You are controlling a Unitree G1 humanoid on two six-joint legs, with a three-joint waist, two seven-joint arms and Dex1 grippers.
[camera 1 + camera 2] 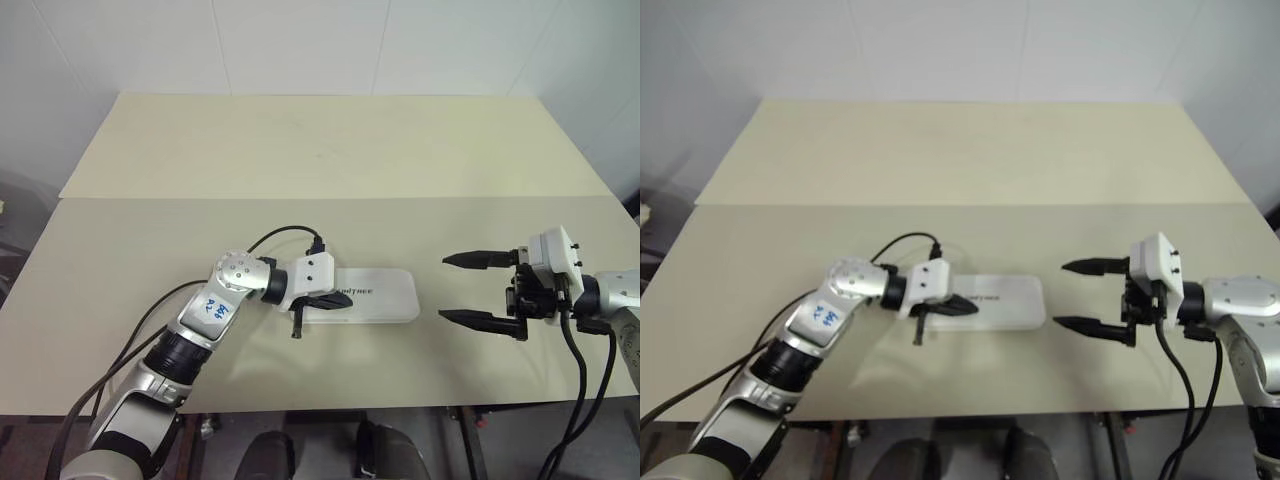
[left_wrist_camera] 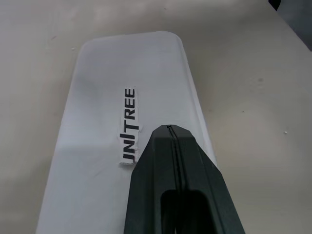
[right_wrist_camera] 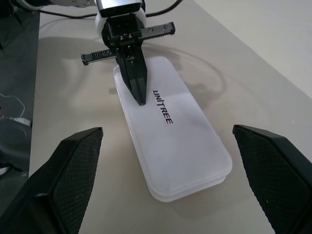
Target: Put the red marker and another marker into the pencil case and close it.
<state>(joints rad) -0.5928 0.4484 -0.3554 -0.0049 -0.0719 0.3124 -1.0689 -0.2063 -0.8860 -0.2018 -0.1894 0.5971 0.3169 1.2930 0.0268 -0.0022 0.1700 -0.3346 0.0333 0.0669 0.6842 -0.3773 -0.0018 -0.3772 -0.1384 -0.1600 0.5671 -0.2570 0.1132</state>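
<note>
My left claw (image 1: 335,298) was over the pencil case (image 1: 385,297), fingers pressed tight together, nothing between them, tips down on the lid right beside the dark "unitree" print! The pencil case lay flat and closed on the tabletop (image 1: 300,160), long side running across in front of me, lid seated on its base all the way round as far as I could see. Neither the red marker nor the other marker could be seen on the tabletop around the case. Off the case's far end on my right, well clear of it, my right claw (image 1: 478,290) hung above the tabletop, fingers spread wide apart and empty, pointing back toward the case. Beyond the case, a seam crossed the tabletop.
</note>
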